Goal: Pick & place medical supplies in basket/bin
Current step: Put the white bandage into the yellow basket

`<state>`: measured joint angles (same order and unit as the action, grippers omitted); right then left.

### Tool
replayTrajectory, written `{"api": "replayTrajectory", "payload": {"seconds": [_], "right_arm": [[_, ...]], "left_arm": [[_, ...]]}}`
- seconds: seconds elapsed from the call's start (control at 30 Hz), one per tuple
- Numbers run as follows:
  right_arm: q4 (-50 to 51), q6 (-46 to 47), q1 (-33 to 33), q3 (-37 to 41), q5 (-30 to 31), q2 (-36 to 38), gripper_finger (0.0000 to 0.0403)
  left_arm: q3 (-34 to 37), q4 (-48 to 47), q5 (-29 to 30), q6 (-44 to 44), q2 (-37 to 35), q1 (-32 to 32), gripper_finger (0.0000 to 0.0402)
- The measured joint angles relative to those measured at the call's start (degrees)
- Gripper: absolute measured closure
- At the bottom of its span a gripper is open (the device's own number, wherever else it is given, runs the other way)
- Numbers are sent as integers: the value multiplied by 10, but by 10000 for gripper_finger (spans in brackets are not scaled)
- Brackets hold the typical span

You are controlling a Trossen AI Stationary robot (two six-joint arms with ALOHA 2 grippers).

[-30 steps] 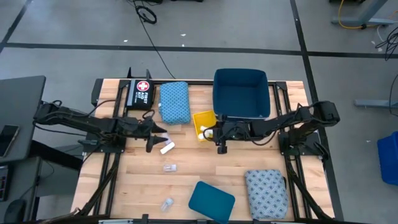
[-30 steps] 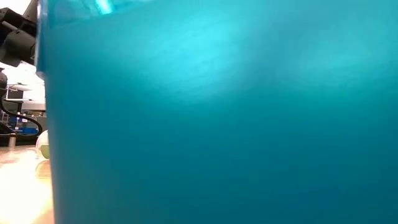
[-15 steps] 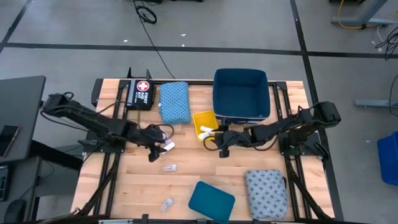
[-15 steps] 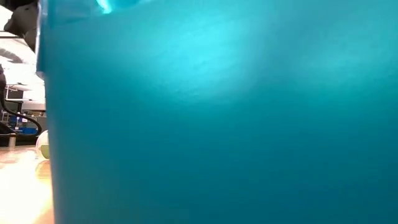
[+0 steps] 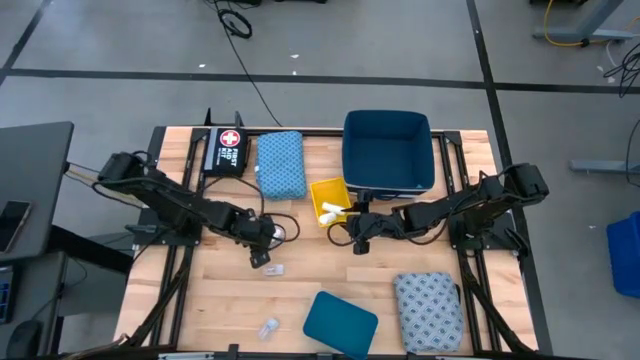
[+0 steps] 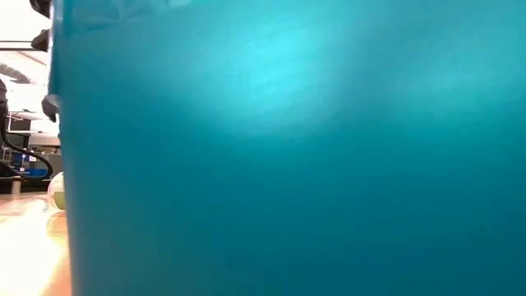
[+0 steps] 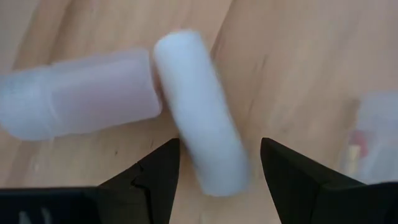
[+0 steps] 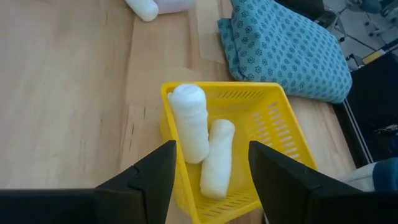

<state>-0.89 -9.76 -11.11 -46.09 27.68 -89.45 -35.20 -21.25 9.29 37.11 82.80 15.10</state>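
My left gripper (image 5: 261, 252) is open over a white roll and a translucent bottle on the table. In the left wrist view my left gripper (image 7: 217, 149) has one finger on either side of the near end of the roll (image 7: 199, 112), without plainly touching it. The bottle lies beside it. My right gripper (image 5: 358, 240) is open and empty just near of the yellow basket (image 5: 328, 200). The right wrist view shows the right gripper (image 8: 211, 149) and the yellow basket (image 8: 261, 124) holding two white rolls (image 8: 193, 130). The blue pad (image 5: 281, 163) lies at the far side, the grey-blue pad (image 5: 430, 310) at the near right.
A dark blue bin (image 5: 388, 150) stands far right of the basket. A black case with a cross (image 5: 227, 150) lies far left. Two clear packets (image 5: 273, 269) (image 5: 268, 328) and a teal pouch (image 5: 340, 322) lie near the front. A teal surface (image 6: 288, 148) blocks the low view.
My left gripper has gone toward the table's near edge and down onto the white roll and the bottle, and now covers them in the high view. My right gripper has shifted slightly toward the near edge.
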Motion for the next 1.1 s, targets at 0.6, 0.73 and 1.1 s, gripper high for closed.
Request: {"api": "replayTrajectory", "payload": {"seconds": [0.6, 0.73, 1.1], "right_arm": [[-1, 1, 0, 0, 0, 0, 195], [-1, 5, 0, 0, 0, 0, 195], [-1, 5, 0, 0, -1, 0, 195]], "left_arm": [[0, -2, 10, -7, 15, 6, 357], [0, -1, 1, -10, 15, 13, 382], [1, 79, 15, -46, 12, 46, 382]]}}
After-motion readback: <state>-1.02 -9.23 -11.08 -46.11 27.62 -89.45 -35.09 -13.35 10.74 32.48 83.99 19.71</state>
